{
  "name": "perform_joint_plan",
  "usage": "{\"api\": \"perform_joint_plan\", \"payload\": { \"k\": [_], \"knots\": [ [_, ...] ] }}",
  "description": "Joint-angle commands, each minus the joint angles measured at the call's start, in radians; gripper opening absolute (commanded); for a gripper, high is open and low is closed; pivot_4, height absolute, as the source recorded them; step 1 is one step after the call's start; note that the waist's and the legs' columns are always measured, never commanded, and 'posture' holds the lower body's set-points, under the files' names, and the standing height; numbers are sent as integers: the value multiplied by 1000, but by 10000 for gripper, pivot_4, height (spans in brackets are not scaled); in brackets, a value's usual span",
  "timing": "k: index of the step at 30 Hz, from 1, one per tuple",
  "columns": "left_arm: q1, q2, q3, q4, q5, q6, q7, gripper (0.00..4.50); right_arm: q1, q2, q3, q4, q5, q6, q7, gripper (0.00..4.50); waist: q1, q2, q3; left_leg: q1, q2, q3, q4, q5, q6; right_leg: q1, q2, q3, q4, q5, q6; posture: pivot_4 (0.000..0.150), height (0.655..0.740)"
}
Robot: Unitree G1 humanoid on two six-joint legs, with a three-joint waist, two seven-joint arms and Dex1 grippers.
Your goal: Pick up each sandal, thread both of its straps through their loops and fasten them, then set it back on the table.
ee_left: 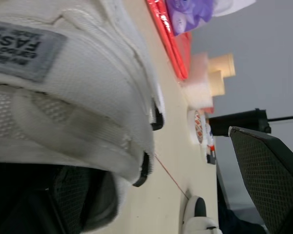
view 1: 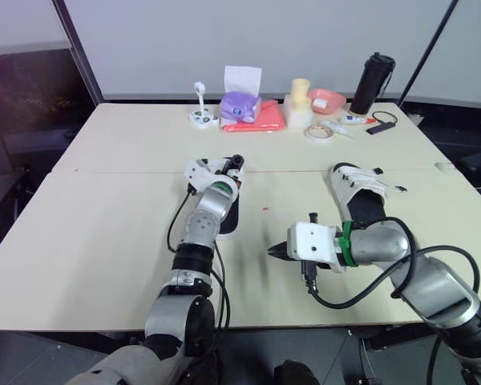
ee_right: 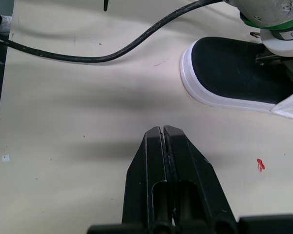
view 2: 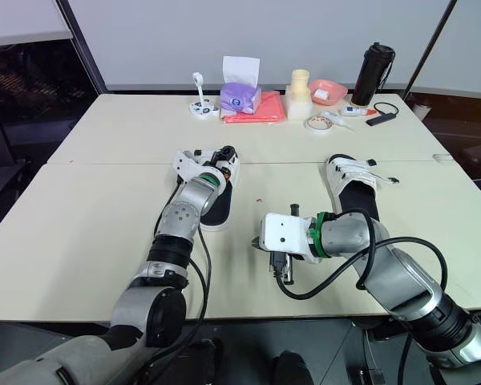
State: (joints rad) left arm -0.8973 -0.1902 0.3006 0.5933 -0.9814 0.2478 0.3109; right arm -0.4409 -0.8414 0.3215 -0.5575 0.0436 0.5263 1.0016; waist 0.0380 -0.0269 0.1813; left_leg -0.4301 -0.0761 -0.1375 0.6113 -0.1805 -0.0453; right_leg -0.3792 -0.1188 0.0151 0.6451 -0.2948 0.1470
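Resting on the surface: two white sandals with black footbeds. The left sandal lies near the centre, under the left tool, whose fingers stand wide apart at the sandal's far, strapped end and grip nothing. The right sandal lies well to the right. The right tool, fingers pressed together and empty, hovers nearer, between the two. Far edge: a pink bowl holding a white item, and a purple tissue box with a tissue standing out.

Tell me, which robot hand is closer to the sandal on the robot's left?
Left. The left gripper sits open at the straps of the left sandal. The right gripper, shut, hangs over the table to that sandal's right, apart from it.
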Motion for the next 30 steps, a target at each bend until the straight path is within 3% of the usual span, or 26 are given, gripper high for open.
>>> {"api": "perform_joint_plan", "payload": {
  "k": [1,10,23,30],
  "knots": [
    [200,-209,16,-3,6,-17,25,44473,-20,3,-14,-11,-3,-15,1,0,0,0,0,0,0,0,0,0,0,0,0,0,0,0,0,1500,7400],
    [217,-206,15,-32,-1,25,72,44473,-22,3,-14,-11,-5,-19,1,0,0,0,0,0,0,0,0,0,0,0,0,0,0,0,0,1500,7400],
    [352,-199,13,-312,-144,252,239,44473,-18,0,-15,-17,-2,-15,7,0,0,0,1,-2,0,0,0,0,0,-2,0,0,0,0,0,1500,7400],
    [395,-166,30,-387,-192,338,327,44473,-17,1,-14,-13,-3,-21,9,0,-1,0,0,-11,0,0,2,1,-1,-12,0,1,3,0,0,1500,7400]
  ]
}}
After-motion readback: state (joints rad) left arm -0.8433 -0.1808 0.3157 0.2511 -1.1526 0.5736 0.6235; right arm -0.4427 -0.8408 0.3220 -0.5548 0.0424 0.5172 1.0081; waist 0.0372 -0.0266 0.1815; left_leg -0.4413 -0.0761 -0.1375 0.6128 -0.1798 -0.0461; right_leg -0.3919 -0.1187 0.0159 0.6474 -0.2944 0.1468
